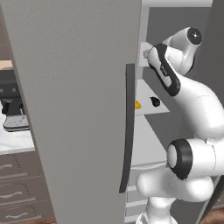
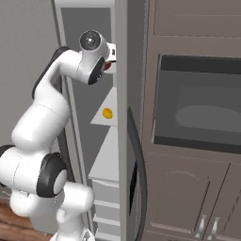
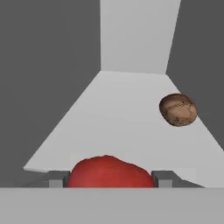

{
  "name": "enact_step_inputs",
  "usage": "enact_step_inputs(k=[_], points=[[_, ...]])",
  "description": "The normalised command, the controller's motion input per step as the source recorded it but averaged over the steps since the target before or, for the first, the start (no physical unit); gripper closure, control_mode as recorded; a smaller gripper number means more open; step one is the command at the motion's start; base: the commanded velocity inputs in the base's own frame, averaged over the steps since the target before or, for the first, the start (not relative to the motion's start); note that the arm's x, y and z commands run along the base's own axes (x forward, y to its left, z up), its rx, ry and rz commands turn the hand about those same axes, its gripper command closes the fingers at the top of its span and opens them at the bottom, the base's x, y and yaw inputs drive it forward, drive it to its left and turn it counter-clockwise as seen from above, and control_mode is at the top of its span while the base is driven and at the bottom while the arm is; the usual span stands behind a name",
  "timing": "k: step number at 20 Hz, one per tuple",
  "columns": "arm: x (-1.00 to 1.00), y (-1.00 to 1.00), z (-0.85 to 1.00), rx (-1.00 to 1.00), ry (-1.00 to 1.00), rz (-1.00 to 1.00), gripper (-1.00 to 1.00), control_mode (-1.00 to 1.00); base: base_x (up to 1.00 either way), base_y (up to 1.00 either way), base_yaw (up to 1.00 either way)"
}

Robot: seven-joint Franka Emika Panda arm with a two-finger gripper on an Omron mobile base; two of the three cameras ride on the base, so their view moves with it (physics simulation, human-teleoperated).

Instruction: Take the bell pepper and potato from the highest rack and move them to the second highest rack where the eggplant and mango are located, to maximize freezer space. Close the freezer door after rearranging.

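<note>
Jaws (image 3: 109,181): sitting at either side of the pepper (image 3: 109,171), one fingertip (image 3: 57,179) at its left flank and one at its right. The tips look to be touching it, so I am reading this as a grasp on the pepper, though the contact itself is too low in the hand view to be certain.

Pepper: red lump lying directly between the jaws, at the front edge of the top rack (image 3: 122,122).

Potato (image 3: 178,110): brown lump resting on the same rack, beyond the jaws and off to their right, well apart from the pepper, near the side wall.

Mango (image 2: 107,113): yellow fruit lying on the second rack (image 2: 113,106), below the jaws.

Eggplant (image 1: 155,101): black oval on that lower rack, near the mango, also below the jaws.

Freezer (image 1: 70,109): its door is standing open, with the arm reaching inside.

Progress, as judged: early. The pepper is only now being taken; neither it nor the potato is yet on the lower rack. Both transfers and the door closing are remaining.
</note>
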Motion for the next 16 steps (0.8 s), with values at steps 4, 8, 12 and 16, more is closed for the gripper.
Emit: enact_step_inputs(k=[4, 8, 12, 16], points=[[-1.0, 0.0, -0.31, 0.03, 0.02, -0.13, 1.0, -1.0, 0.0, 0.0, 0.0], [-0.91, 0.0, -0.43, 0.12, 0.11, -0.11, 1.0, -1.0, 0.0, 0.0, 0.0], [-0.27, -0.01, -0.58, 0.12, 0.13, -0.06, 1.0, -1.0, 0.0, 0.0, 0.0], [0.09, -0.11, -0.67, 0.11, 0.02, 0.0, 1.0, -1.0, 0.0, 0.0, 0.0]])
